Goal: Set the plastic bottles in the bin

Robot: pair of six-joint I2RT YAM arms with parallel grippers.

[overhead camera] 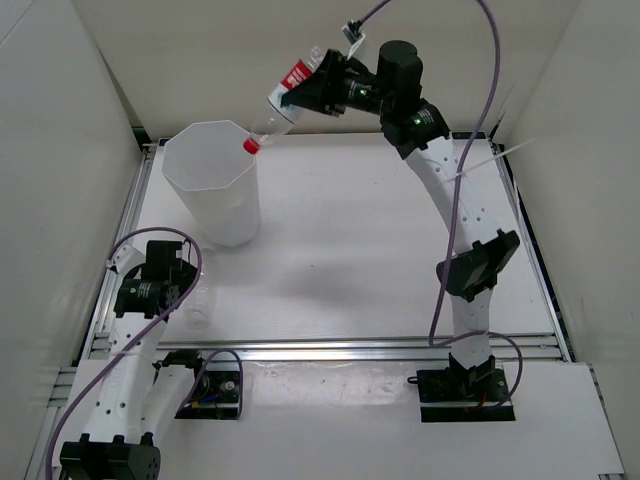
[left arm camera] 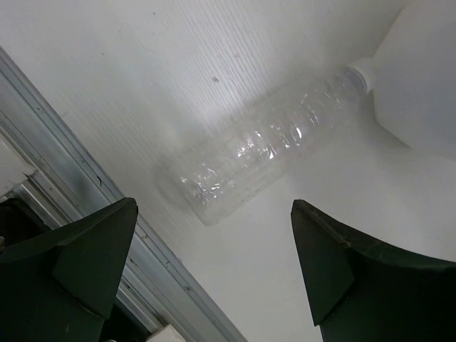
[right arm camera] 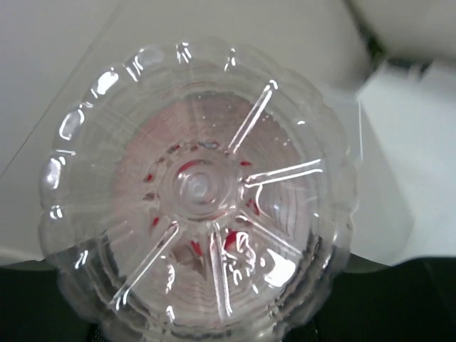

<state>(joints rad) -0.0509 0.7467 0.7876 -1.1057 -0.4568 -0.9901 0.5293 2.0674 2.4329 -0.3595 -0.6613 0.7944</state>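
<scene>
- My left gripper [overhead camera: 180, 284] hangs low over the near-left part of the white table [overhead camera: 380, 250]. Its jaws are spread wide and grasp nothing.
- In my left wrist view both dark fingers [left arm camera: 78, 260] sit at the bottom corners, with bare table between them. A metal rail [left arm camera: 64, 128] runs diagonally along the left side.
- A clear unlabelled bottle [left arm camera: 256, 153] lies on its side on the table, just beyond my left fingertips and apart from them. Its white cap [left arm camera: 364, 73] points toward the bin and sits just beside its wall.
- The bin [overhead camera: 228, 215] stands upright on the far-left part of the table, mouth open upward. I cannot see anything inside it from the top view.
- A red-labelled bottle [overhead camera: 287, 98] is in the air above the bin's far-right rim. It is tilted with its red cap [overhead camera: 251, 146] downward, and the cap is right at that rim.
- My right gripper [overhead camera: 312, 92] is clenched on the upper, base end of that red-labelled bottle, with the arm stretched high and far across the table.
- My right wrist view looks straight onto the bottle's ribbed, petal-shaped base, which fills nearly the whole picture. Red shows through the clear plastic, and my dark fingers are only just visible at the bottom edge.
</scene>
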